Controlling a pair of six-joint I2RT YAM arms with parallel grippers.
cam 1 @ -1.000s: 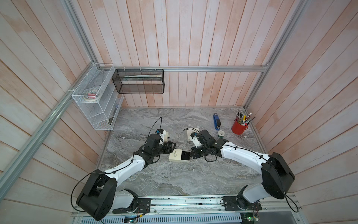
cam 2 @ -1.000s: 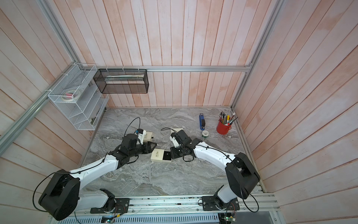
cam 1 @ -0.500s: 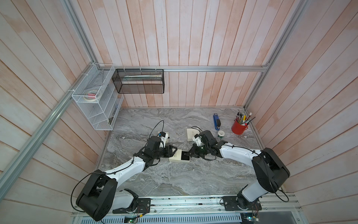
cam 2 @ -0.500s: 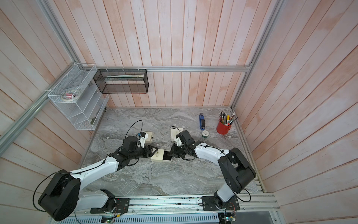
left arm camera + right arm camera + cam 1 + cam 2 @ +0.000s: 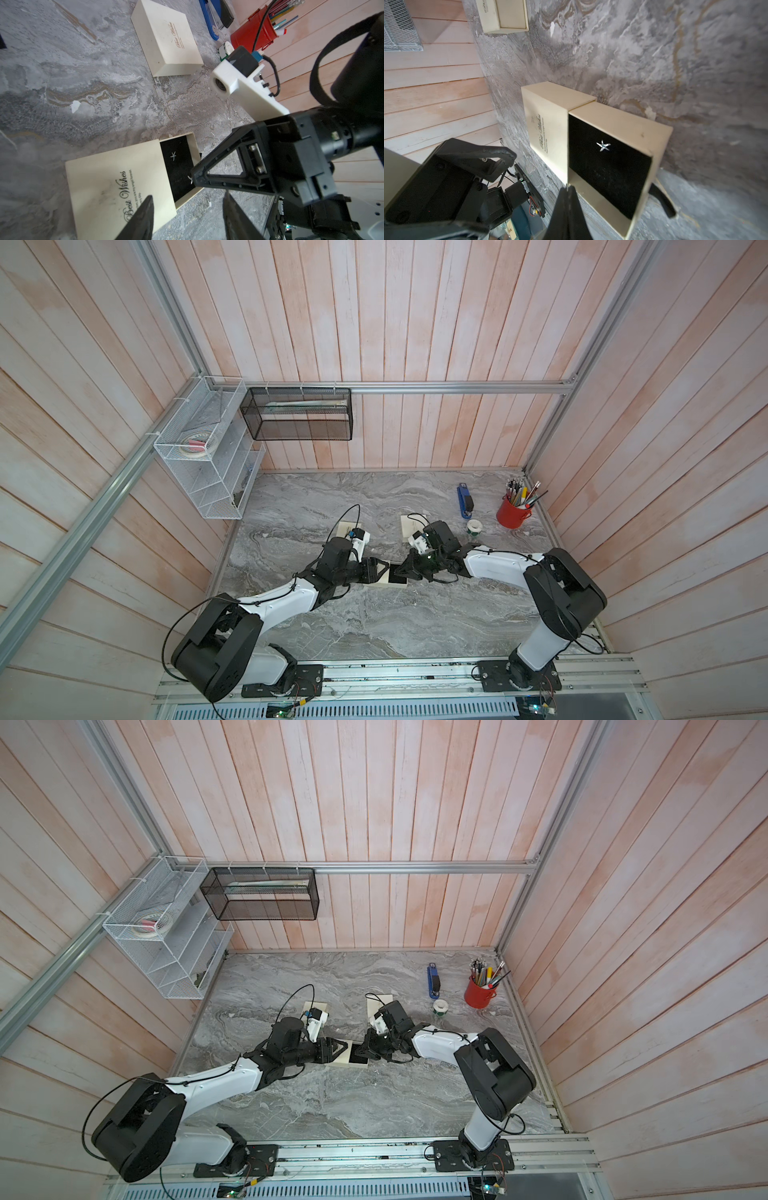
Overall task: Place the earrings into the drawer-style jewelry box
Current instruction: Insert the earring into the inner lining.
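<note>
The drawer-style jewelry box [image 5: 376, 580] [image 5: 116, 182] is a cream sleeve with its black-lined drawer [image 5: 178, 149] [image 5: 608, 170] pulled out. One star-shaped silver earring [image 5: 173, 155] [image 5: 603, 146] lies on the lining. My right gripper [image 5: 398, 572] [image 5: 192, 176] is shut, tip over the drawer's near edge, with a second pale earring [image 5: 190, 180] pinched at its tip. My left gripper [image 5: 379, 570] [image 5: 187, 216] is open at the sleeve's drawer end. One of its fingers [image 5: 143, 218] is over the sleeve top and the other is past its edge.
Two more cream boxes [image 5: 344, 527] [image 5: 409, 524] lie behind the arms. A blue stapler [image 5: 465, 501], a tape roll [image 5: 473, 527] and a red pencil cup [image 5: 513, 512] stand at the back right. A wire shelf [image 5: 208, 456] and a mesh basket [image 5: 297, 414] hang on the walls.
Both grippers have closed in on the box: the left one moved right to the sleeve and narrowed somewhat, the shut right one moved left over the drawer.
</note>
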